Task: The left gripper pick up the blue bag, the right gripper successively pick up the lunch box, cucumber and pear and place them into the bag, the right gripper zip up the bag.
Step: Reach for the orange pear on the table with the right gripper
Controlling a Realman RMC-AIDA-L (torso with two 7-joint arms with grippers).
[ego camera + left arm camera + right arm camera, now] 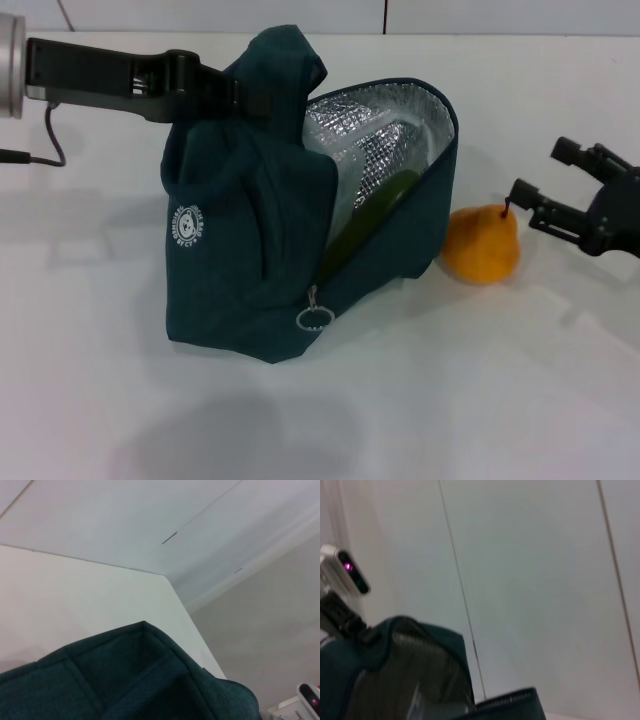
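The zipper ring (314, 318) hangs at the near corner of the blue bag (250, 270), which stands on the white table (480, 400) with its mouth open toward the right. Just beside it, the pear (482, 245) lies with its stem pointing right, toward the spread right gripper (540, 185). A nudge could roll it away. Inside, the cucumber (375, 210) leans steeply, its long axis rising rightward against the foil. At the far edge, the left gripper (215, 85) pinches the bag's top; a slip would collapse the mouth.
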